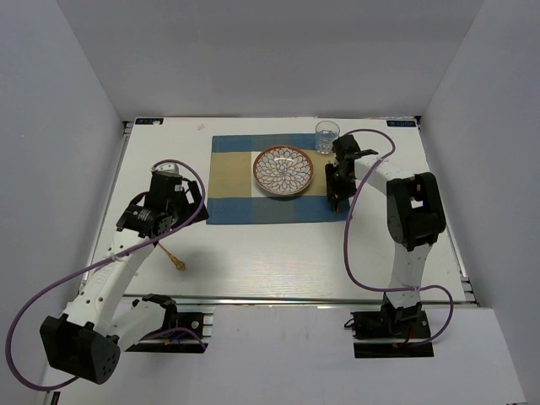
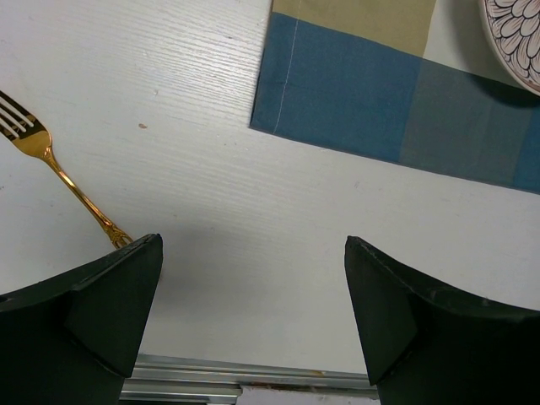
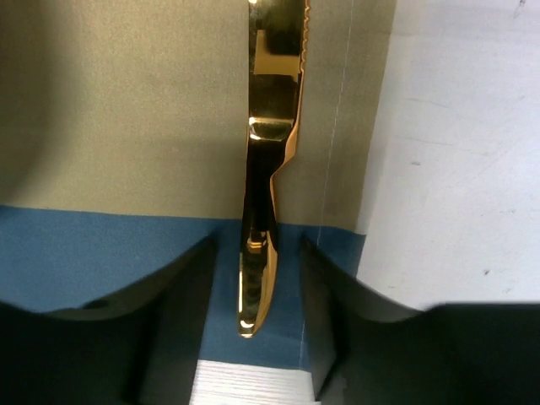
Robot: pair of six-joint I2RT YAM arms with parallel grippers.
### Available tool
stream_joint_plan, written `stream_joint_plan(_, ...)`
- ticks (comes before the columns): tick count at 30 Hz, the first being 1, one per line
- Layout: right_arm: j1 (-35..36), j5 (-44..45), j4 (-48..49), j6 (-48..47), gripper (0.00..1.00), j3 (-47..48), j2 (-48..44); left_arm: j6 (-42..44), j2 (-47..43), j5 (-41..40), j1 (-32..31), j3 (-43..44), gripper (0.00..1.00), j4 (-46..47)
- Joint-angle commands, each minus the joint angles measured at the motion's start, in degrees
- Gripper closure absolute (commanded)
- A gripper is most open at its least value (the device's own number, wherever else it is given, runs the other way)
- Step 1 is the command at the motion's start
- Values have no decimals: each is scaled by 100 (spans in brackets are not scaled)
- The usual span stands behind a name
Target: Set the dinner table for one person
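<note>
dinner table [image 1: 253, 257], large white rectangular top, flat, metal-edged

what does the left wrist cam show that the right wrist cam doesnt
Only the left wrist view: a gold fork lying on the bare dinner table beside the placemat, the patterned plate at the frame's corner, and the table's metal rail.
Only the right wrist view: a gold knife lying on the placemat near its edge, between the open fingers of the right gripper, with a gap on each side.
Both: the blue-and-tan placemat and the white dinner table.
</note>
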Motion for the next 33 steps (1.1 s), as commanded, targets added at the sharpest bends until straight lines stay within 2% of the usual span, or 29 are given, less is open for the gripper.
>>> stream_joint_plan(1, 3, 93, -24, -107, 47, 123, -154, 38, -94, 46, -14, -54, 2, 141)
stream_joint_plan(2, 3, 58, -50, -107, 44, 131, -223, 38, -85, 46, -14, -54, 2, 132)
stream_joint_plan(3, 12, -55, -33, -107, 32, 131, -276, 38, -94, 55, -14, -63, 2, 141)
stream_joint_plan(4, -5, -117, -32, -107, 27, 131, -347, 47, -94, 64, -14, -63, 2, 141)
stream_joint_plan(5, 3, -161, -32, -98, 25, 131, -521, 38, -94, 55, -14, -63, 2, 158)
stream_joint_plan(6, 3, -318, -32, -63, 11, 97, -610, 30, -94, 38, -14, -71, 2, 150)
stream_joint_plan(11, 30, -1013, 353, -11, 11, -324, -1785, -242, 11, -146, 56, -89, 2, 106)
stream_joint_plan(14, 38, -1373, 792, 156, 11, -992, -2707, -752, 643, -1250, 109, 112, 2, -385)
stream_joint_plan(17, 56, -2032, 1373, 411, 11, -1870, -3440, -1183, 1478, -1439, 861, 280, 2, -782)
stream_joint_plan(19, 152, -2454, 1549, 490, 11, -2389, -3730, -1192, 1742, -1203, 1406, 184, 2, -590)
stream_joint_plan(20, 214, -2717, 1663, 552, 11, -2704, -3922, -1062, 1969, -819, 2097, 122, 2, -423)
stream_joint_plan(21, 232, -2824, 1751, 578, 11, -2899, -4029, -939, 2085, -580, 2417, 96, 2, -317)
stream_joint_plan(24, 346, -3141, 2269, 675, 11, -3462, -4537, -841, 2647, 106, 3086, 86, 2, -115)
stream_joint_plan(28, 312, -3640, 2885, 930, 11, -4244, -4847, -1068, 3008, 415, 3141, 60, 2, 122)
stream_joint_plan(31, 443, -3818, 2956, 921, 11, -4298, -4873, -1367, 3219, 512, 3193, -53, 3, 246)
stream_joint_plan(33, 478, -3879, 2947, 921, 11, -4290, -4926, -1543, 3343, 512, 3194, -238, 8, 395)
